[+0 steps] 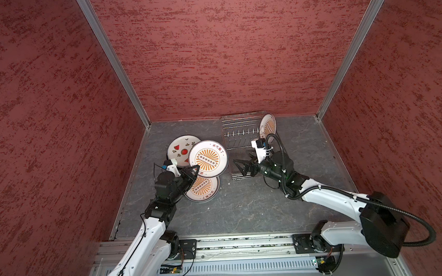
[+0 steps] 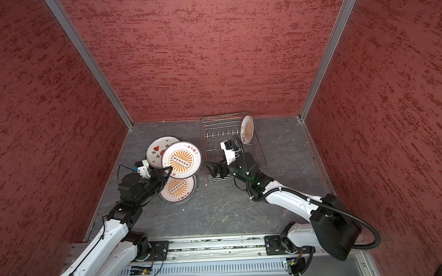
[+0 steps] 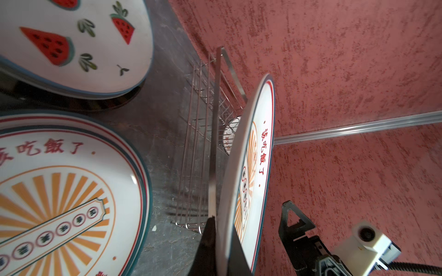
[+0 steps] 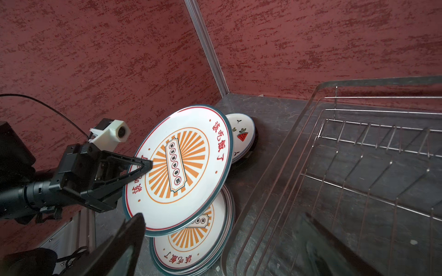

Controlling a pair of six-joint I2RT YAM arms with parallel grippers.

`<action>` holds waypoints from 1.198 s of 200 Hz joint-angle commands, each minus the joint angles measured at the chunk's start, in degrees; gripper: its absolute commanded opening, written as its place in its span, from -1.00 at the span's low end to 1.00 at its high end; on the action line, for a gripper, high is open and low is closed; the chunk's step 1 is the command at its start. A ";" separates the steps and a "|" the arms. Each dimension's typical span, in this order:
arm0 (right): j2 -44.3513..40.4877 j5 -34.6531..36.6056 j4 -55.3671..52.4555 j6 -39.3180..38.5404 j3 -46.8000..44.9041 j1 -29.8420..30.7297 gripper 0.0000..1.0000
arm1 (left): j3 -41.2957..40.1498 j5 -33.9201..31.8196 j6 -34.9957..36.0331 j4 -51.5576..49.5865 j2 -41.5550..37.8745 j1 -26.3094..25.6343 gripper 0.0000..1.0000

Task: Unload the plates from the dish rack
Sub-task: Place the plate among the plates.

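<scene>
Grey table (image 1: 244, 207) | 1 dish rack (image 1: 238, 143) | 1 racked plate (image 1: 268, 125) | 1 held plate (image 1: 208, 158)

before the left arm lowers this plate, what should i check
1. Left claw shut on the rim of the held plate: ok.
2. Held plate above the sunburst stack: ok, though tilted.
3. Held plate clear of the watermelon plate: cannot tell, they overlap from above.
4. Right claw open, empty, clear of the stack: ok.
5. Dish rack emptied: not ok, one plate stands in it.
</scene>
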 commanded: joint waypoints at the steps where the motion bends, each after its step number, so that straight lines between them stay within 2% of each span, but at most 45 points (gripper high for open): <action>1: 2.16 3.62 1.07 -2.31 2.56 1.88 0.96 | 0.45 1.19 -1.02 -2.85 -0.85 1.29 -1.00; 74: 10.29 5.62 5.21 -7.31 6.26 8.49 0.85 | 0.23 -0.86 2.71 -12.91 -3.99 4.34 -1.00; 109: 13.47 4.76 5.08 -7.99 8.71 9.85 0.75 | -1.32 4.82 3.14 -13.19 -3.29 8.99 -1.00; 149: 17.46 3.76 4.48 -8.47 11.44 10.75 0.61 | -2.41 -1.34 3.58 -20.68 -8.71 8.10 -1.00; 174: 19.42 1.26 1.58 -9.20 14.39 10.84 0.60 | -2.76 -0.51 4.69 -22.58 -9.49 8.69 -1.00; 239: 21.13 3.10 -2.49 -9.69 16.93 10.93 0.58 | -4.91 1.61 4.88 -24.29 -9.33 10.10 -1.00</action>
